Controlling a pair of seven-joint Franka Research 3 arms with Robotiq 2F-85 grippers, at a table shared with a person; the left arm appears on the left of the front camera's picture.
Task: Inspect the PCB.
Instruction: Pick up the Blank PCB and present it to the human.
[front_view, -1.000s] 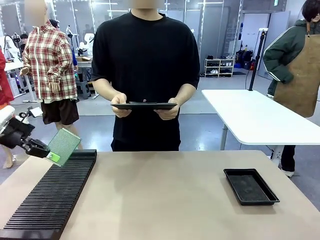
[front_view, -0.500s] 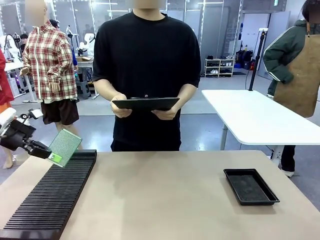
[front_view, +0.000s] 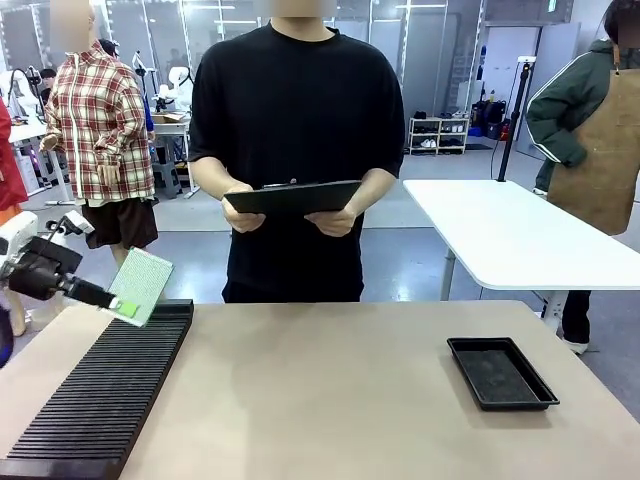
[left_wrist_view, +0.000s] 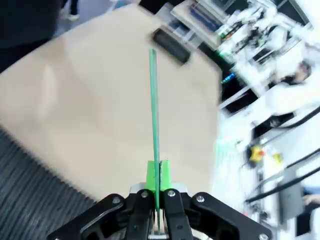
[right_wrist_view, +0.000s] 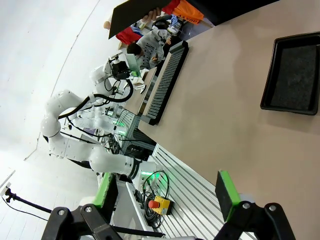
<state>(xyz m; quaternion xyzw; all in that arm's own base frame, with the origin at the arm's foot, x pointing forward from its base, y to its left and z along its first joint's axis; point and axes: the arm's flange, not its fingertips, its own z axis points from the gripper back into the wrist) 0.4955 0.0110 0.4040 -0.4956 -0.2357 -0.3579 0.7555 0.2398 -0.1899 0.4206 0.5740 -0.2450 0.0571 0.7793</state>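
1. PCB (front_view: 142, 283): there is one, a pale green speckled board. It is held up at the table's (front_view: 330, 400) far left corner, over the far end of the rack (front_view: 100, 390).
2. One left gripper (front_view: 118, 302) comes in from the left edge. Its jaws are pinched tight on the board's lower edge, with a green pad showing at the grip.
3. From that grip the board rises up and away from the fingers, tilted, its broad face turned toward the front camera.
4. In the left wrist view the PCB (left_wrist_view: 153, 110) is seen edge-on, a thin green line running straight out from between the closed fingers of the left gripper (left_wrist_view: 157, 176). The tan table lies behind it.
5. One right gripper (right_wrist_view: 165, 194) shows in its own wrist view. Its two green pads stand wide apart and nothing is between them.
6. One rack, long, black and slotted, lies along the table's left side.
7. One black tray (front_view: 500, 372) sits on the right side, well apart from the board.
8. One person stands at the far side and holds one dark clipboard (front_view: 292, 197) in two hands, one hand (front_view: 240, 212) at each end.
9. The front view does not settle whether the board's lowest corner touches the rack.
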